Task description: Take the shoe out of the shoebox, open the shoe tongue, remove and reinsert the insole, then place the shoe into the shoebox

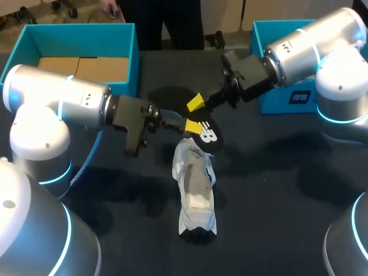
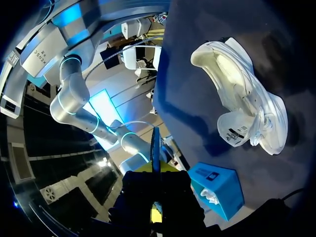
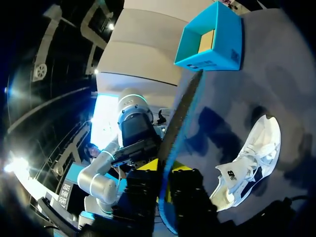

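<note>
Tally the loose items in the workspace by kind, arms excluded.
Teal open-topped boxes: 2
White lace-up sneaker: 1
Black flat insole: 1
Total: 4

Robotics lab: L arm (image 1: 57,103), R arm (image 1: 310,49) w/ blue-lit joints, dark table (image 1: 282,195).

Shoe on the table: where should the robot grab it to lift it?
Probably the side wall of the shoe beside its opening, coming down from above and pinching the wall from inside and outside. The shoe sits upright, its mouth faces up and gapes wide, and the tongue is pulled clear.
</note>
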